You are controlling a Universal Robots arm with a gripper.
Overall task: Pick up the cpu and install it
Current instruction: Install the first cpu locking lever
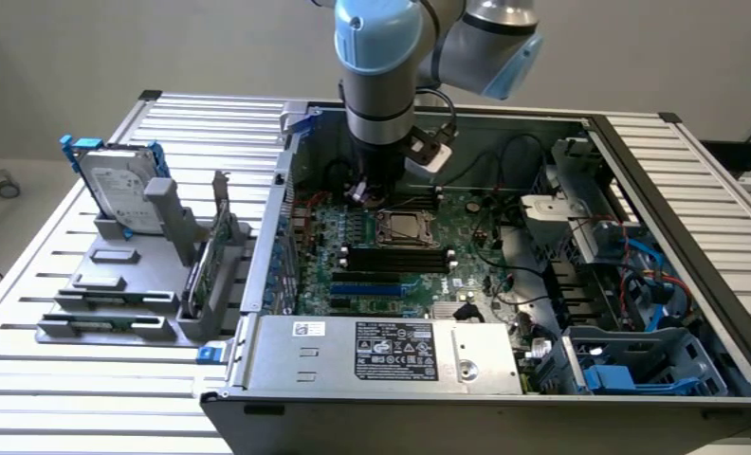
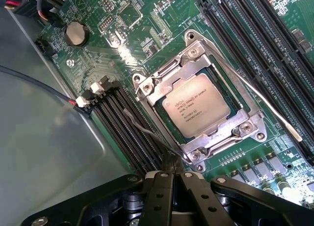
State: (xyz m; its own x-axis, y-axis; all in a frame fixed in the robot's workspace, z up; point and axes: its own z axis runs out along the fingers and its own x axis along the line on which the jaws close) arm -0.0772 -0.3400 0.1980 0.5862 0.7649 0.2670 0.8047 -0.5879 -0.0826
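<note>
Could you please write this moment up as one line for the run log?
gripper: shut, at socket corner | cpu: lying in socket, not gripped

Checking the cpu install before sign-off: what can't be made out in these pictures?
- Wrist view: cpu lettering, too small to read.
- Wrist view: the lever end, hidden under the shut gripper; contact unclear.
- Exterior view: the socket, too small to tell whether the cpu sits flat.
- Exterior view: part of the board, hidden behind the arm.
</note>
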